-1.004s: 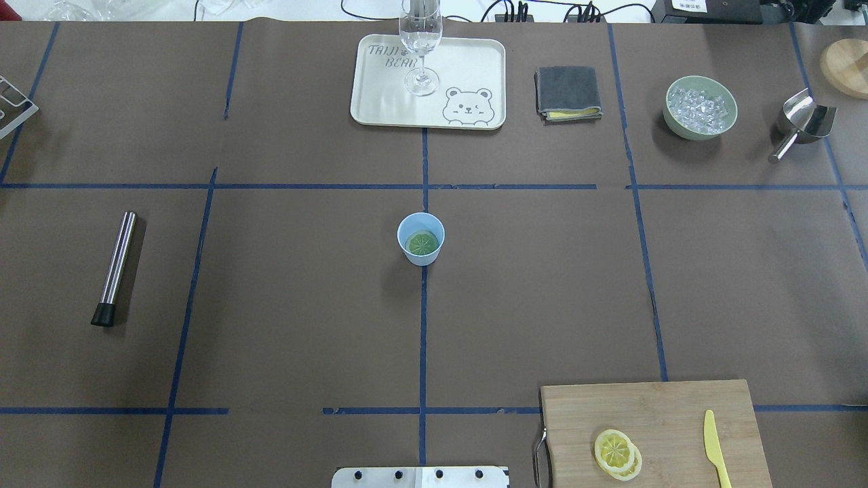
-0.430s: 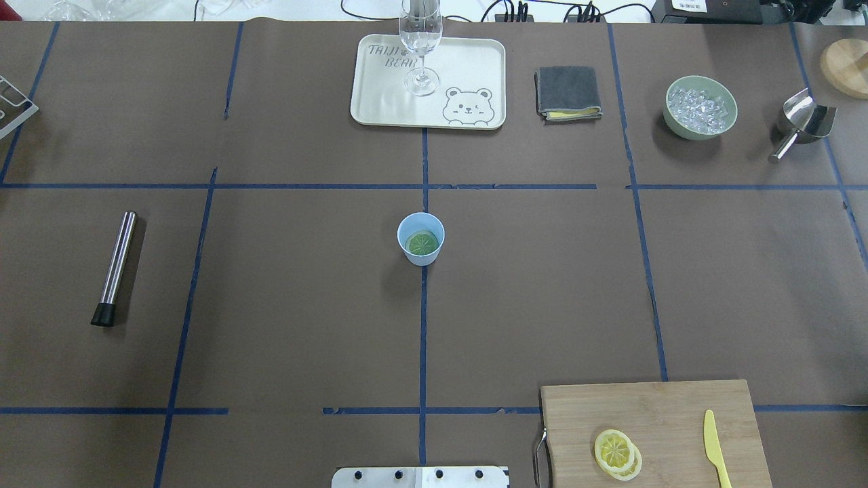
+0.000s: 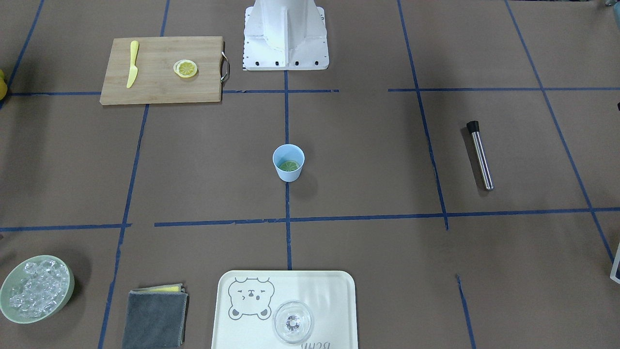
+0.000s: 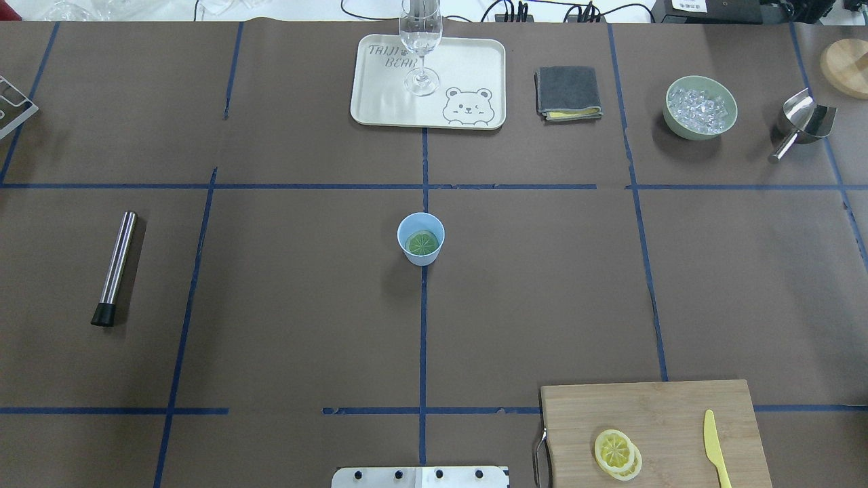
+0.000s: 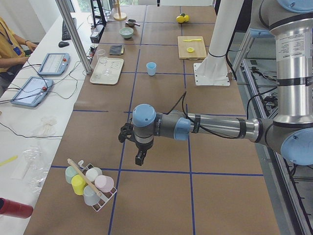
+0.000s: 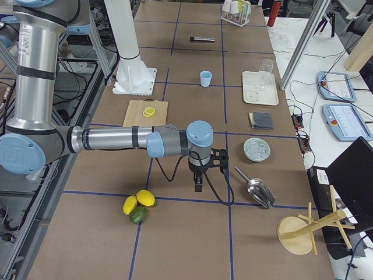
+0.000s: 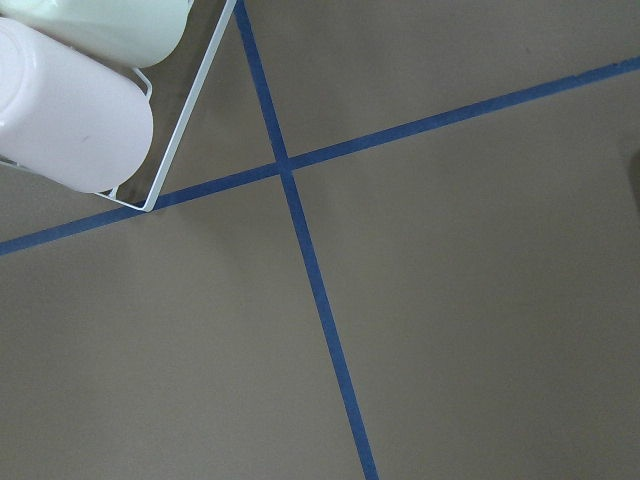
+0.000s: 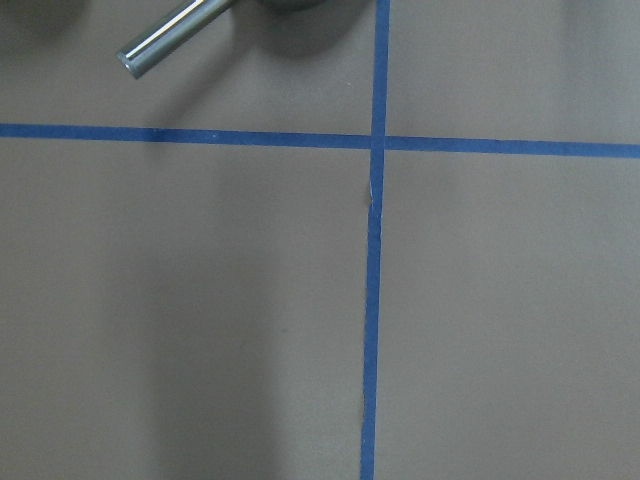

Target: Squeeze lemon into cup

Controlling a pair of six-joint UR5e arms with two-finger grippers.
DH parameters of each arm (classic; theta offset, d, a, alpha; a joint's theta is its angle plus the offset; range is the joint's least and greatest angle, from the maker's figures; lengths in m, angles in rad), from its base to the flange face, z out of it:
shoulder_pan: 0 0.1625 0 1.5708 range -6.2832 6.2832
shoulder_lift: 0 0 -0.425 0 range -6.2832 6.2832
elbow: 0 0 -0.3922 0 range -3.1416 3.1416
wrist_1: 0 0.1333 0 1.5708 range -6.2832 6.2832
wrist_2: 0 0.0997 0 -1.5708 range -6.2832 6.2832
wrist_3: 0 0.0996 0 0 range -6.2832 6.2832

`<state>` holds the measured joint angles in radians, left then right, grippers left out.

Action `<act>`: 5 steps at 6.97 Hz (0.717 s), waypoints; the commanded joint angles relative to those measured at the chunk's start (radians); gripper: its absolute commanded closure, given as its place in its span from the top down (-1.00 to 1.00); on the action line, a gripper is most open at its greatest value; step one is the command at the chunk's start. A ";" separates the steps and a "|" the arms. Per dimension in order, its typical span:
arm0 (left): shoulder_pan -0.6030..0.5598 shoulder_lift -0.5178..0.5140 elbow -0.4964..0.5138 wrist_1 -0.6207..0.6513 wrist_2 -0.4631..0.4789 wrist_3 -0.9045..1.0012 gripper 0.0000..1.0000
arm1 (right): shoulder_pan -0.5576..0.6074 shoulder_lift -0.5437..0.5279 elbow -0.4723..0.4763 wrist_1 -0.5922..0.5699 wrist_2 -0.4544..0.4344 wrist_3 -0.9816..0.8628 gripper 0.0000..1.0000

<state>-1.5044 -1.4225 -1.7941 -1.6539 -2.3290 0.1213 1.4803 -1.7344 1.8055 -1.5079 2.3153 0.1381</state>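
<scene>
The light-blue cup point(image 4: 420, 238) stands upright at the table's centre, also in the front view point(image 3: 288, 163); a round greenish slice point(image 4: 422, 242) lies in its bottom. Two overlapping lemon slices point(image 4: 616, 451) lie on the wooden cutting board point(image 4: 651, 407) at the near right, at the far left in the front view point(image 3: 186, 68). My left gripper point(image 5: 139, 156) shows only in the exterior left view, hanging over bare table far left of the cup. My right gripper point(image 6: 199, 185) shows only in the exterior right view, far right of the board. I cannot tell if either is open or shut.
A yellow knife point(image 4: 712, 447) lies on the board. A cream tray point(image 4: 468, 74) bears a clear glass point(image 4: 420, 41). A grey cloth point(image 4: 568, 93), a bowl of ice point(image 4: 700, 107), a steel scoop point(image 4: 800, 125), a steel rod point(image 4: 116, 268) and a cup rack point(image 5: 90, 183) stand around.
</scene>
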 commanded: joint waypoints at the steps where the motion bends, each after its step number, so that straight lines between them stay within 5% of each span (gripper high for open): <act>1: -0.002 0.011 0.005 0.003 0.000 0.000 1.00 | 0.000 0.000 0.000 0.000 0.004 0.000 1.00; 5: -0.016 0.010 -0.007 0.010 -0.006 -0.122 1.00 | 0.000 -0.001 -0.001 -0.002 0.004 0.000 1.00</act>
<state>-1.5154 -1.4145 -1.7926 -1.6443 -2.3333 0.0595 1.4803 -1.7360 1.8056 -1.5093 2.3194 0.1381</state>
